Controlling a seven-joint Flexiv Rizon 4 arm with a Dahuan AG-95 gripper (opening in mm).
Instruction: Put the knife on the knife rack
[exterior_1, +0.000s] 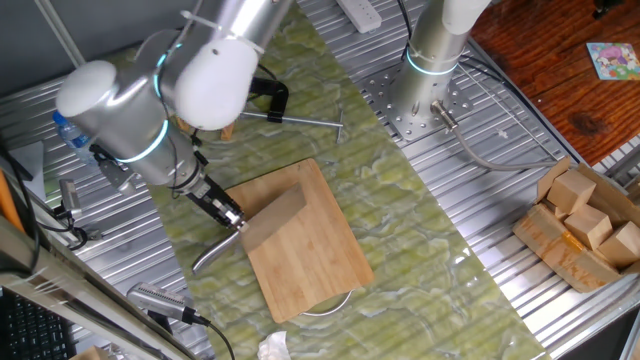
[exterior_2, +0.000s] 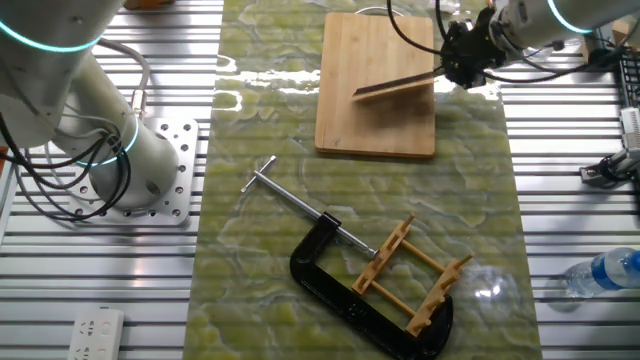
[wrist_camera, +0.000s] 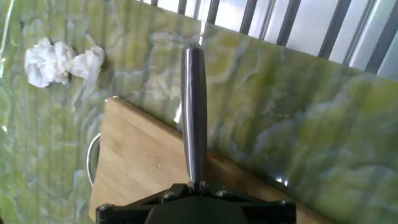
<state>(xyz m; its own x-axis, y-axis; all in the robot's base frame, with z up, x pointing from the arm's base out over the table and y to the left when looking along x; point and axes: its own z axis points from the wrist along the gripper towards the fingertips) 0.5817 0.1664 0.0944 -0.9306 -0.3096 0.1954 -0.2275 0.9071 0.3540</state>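
My gripper (exterior_1: 232, 218) is shut on the knife where the blade meets the handle. The broad blade (exterior_1: 275, 215) looks light tan and is tilted on edge over the bamboo cutting board (exterior_1: 310, 265). The slim silver handle (exterior_1: 214, 254) sticks out past the board's left edge. In the hand view the handle (wrist_camera: 194, 112) runs straight up from the gripper (wrist_camera: 198, 185). In the other fixed view the blade (exterior_2: 395, 87) shows as a thin sliver next to the gripper (exterior_2: 452, 68). The light-wood knife rack (exterior_2: 410, 275) stands inside the black C-clamp, far from the knife.
The black C-clamp (exterior_2: 330, 280) with its metal rod (exterior_2: 295, 195) surrounds the rack. Crumpled tissue (wrist_camera: 59, 62) lies near the board's end. A second robot base (exterior_2: 150, 170), a water bottle (exterior_2: 605, 272) and a cardboard box of wooden blocks (exterior_1: 585, 225) stand at the table's sides.
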